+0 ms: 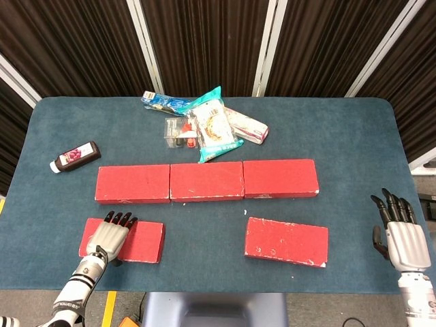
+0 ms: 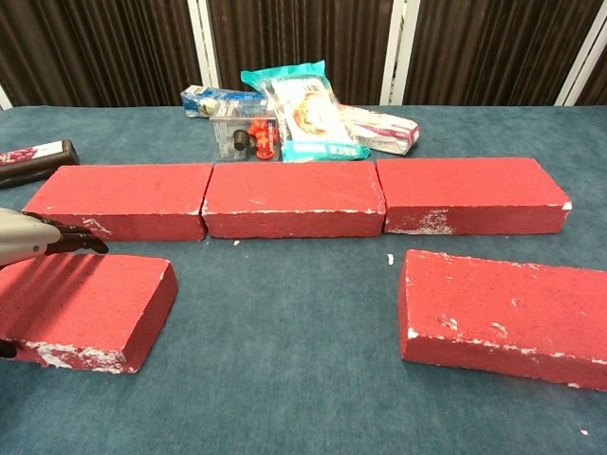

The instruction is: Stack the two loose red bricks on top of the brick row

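Three red bricks lie end to end as a row (image 1: 206,181) (image 2: 294,197) across the middle of the table. The left loose red brick (image 1: 143,242) (image 2: 95,303) lies flat in front of the row's left end. My left hand (image 1: 109,235) (image 2: 33,237) lies over its left part, fingers stretched forward above the top face, open and holding nothing. The right loose red brick (image 1: 286,241) (image 2: 503,318) lies flat in front of the row's right end. My right hand (image 1: 402,235) hovers open at the table's right edge, well clear of that brick.
Behind the row lies a pile of snack packets (image 1: 214,126) (image 2: 303,109) with a small clear box (image 1: 178,131). A dark bottle (image 1: 75,156) (image 2: 33,159) lies on its side at the far left. Blue cloth covers the table (image 1: 340,136).
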Motion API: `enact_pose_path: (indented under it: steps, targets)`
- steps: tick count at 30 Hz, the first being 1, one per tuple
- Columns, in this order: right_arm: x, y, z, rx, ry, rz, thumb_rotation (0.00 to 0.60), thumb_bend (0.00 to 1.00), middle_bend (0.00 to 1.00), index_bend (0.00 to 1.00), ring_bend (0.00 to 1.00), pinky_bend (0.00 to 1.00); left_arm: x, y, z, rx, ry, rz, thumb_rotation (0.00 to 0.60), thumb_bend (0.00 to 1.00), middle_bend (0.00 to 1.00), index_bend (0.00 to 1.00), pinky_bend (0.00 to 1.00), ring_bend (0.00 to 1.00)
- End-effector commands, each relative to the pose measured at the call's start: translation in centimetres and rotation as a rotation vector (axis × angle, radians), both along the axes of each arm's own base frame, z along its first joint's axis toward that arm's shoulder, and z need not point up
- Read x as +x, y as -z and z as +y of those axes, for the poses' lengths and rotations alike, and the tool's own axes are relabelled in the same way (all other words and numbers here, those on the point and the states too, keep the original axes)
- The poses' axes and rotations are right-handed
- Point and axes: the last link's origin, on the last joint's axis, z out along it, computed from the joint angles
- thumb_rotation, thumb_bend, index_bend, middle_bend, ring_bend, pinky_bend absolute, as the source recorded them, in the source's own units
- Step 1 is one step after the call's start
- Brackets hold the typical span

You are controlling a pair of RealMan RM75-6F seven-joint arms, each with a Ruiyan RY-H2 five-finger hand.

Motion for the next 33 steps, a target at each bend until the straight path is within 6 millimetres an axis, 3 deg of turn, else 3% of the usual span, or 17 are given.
enact_pose_path:
  steps: [1,6,10,17,23,33]
  targets:
    - [0.00,0.02,-0.03,0.001,0.001,0.000,0.600,0.71,0.08,0.23,0.01,0.00,-0.01,0.00,0.05,0.002,0.003,-0.003,0.600,0.00,0.00,0.00,0.04,0.00]
    - [0.01,0.08,-0.01,0.003,0.001,0.002,0.600,0.71,0.08,0.23,0.01,0.00,-0.02,0.14,0.10,-0.005,0.008,-0.004,0.600,0.00,0.00,0.00,0.05,0.00]
    - [0.00,0.07,-0.02,0.003,0.003,0.002,0.600,0.71,0.08,0.23,0.01,0.00,-0.22,0.23,0.17,-0.007,0.001,0.005,0.600,0.19,0.00,0.00,0.05,0.00]
    - [0.01,0.11,-0.06,0.004,0.003,0.003,0.600,0.71,0.08,0.23,0.01,0.00,-0.29,0.14,0.29,0.000,-0.001,0.010,0.600,0.20,0.00,0.00,0.04,0.00]
    - [0.03,0.16,-0.05,0.007,0.002,0.002,0.600,0.71,0.08,0.23,0.01,0.00,-0.38,0.12,0.33,0.004,-0.002,0.019,0.600,0.20,0.08,0.00,0.04,0.00]
    - [0.05,0.18,-0.07,0.005,0.002,0.002,0.600,0.71,0.08,0.24,0.01,0.00,-0.53,0.09,0.39,0.001,-0.011,0.035,0.600,0.22,0.12,0.00,0.04,0.00]
